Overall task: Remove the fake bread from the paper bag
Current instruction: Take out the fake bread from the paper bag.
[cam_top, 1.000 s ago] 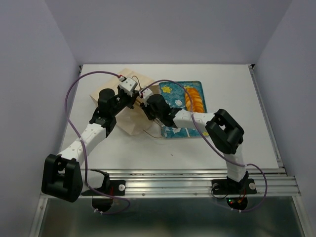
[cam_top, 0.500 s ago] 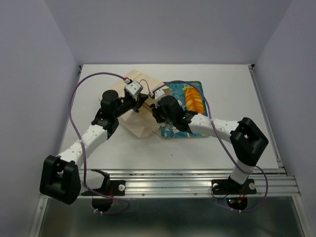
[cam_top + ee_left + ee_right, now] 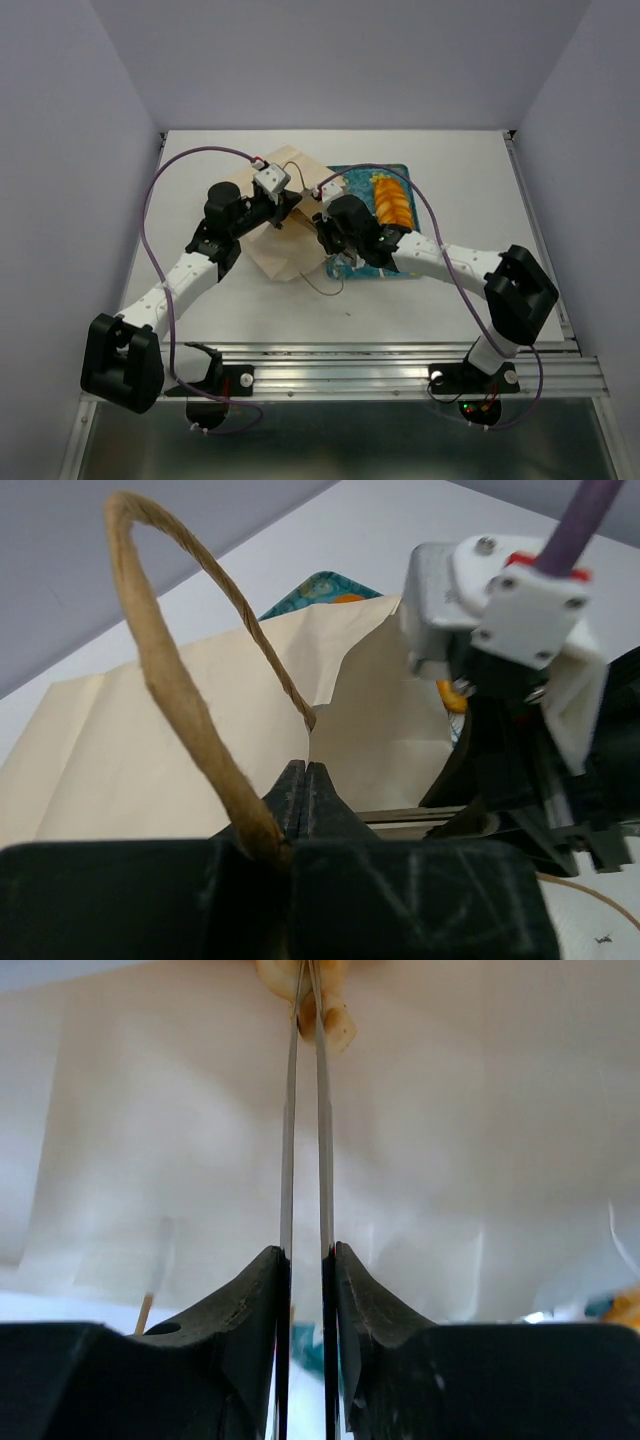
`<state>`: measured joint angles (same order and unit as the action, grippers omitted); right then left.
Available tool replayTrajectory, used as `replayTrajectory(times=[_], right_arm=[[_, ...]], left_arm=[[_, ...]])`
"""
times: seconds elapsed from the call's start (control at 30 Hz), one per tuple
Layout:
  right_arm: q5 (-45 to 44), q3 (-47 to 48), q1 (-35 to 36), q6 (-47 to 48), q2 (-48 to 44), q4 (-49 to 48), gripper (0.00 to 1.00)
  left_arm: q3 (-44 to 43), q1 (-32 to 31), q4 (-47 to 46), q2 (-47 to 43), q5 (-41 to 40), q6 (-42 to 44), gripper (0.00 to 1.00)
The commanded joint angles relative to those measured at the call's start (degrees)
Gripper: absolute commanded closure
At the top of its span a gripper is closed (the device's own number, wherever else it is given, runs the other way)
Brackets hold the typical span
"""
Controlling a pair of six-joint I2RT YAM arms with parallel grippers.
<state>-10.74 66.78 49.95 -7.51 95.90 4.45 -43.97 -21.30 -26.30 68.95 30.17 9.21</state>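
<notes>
The pale tan paper bag [image 3: 285, 240] stands tilted at mid-table, left of the teal tray [image 3: 352, 180]. My left gripper [image 3: 287, 208] is shut on the bag's upper edge. In the left wrist view its jaws [image 3: 305, 776] meet, a brown loop handle [image 3: 165, 670] rises beside them, and the bag [image 3: 150, 730] lies behind. My right gripper [image 3: 322, 225] is at the bag's right side. In the right wrist view [image 3: 307, 1020] its thin strips pinch a pale lump against the bag's paper [image 3: 450, 1140]. The braided loaf [image 3: 392, 203] lies on the tray. The croissant-like piece is hidden.
A second loop handle [image 3: 325, 288] trails on the white table in front of the bag. The tray's corner [image 3: 320, 585] shows behind the bag in the left wrist view. The right wrist camera housing [image 3: 500, 600] is close to my left gripper.
The bag has shifted right and tipped up with my left gripper. The right arm has drawn back, its elbow swinging right and its gripper moving right beside the tray.
</notes>
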Motion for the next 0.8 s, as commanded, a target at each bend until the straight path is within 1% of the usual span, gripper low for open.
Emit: replayTrajectory(times=[0.0, 0.03, 0.07, 0.17, 0.3, 0.47, 0.63, 0.77], right_arm=[[0.4, -1.6, 0.4, -2.7, -9.3, 3.6, 0.99], [1.0, -2.4, 0.4, -2.8, -13.1, 4.0, 0.99], [2.1, -4.7, 0.4, -2.9, -14.9, 4.3, 0.99], [4.8, -7.2, 0.4, -3.6, -21.8, 7.4, 0.99], [7.7, -9.1, 0.4, -5.7, -29.3, 16.7, 0.99], [14.1, -10.0, 0.4, -9.2, -39.1, 23.7, 0.99], [16.7, -9.0, 0.4, -11.6, -43.5, 31.9, 0.99], [17.0, -5.2, 0.4, -14.4, -45.6, 37.4, 0.99]], left_arm=[[-2.8, -0.2, -2.3, 0.1, 0.1, 1.5, 1.00], [-2.9, -0.3, -1.9, 0.2, 0.0, 1.9, 1.00], [-3.0, -0.3, -1.8, 0.3, -0.2, 2.0, 1.00], [-2.8, -0.2, -1.6, 0.6, -0.6, 2.9, 1.00], [-3.1, -0.1, -0.3, 1.3, -0.4, 4.5, 1.00], [-4.3, 0.1, 1.3, 2.3, -1.2, 7.3, 1.00], [-6.5, 0.6, 1.7, 4.8, -1.3, 8.5, 1.00], [-7.4, 1.3, 1.7, 6.3, -1.2, 9.0, 1.00]])
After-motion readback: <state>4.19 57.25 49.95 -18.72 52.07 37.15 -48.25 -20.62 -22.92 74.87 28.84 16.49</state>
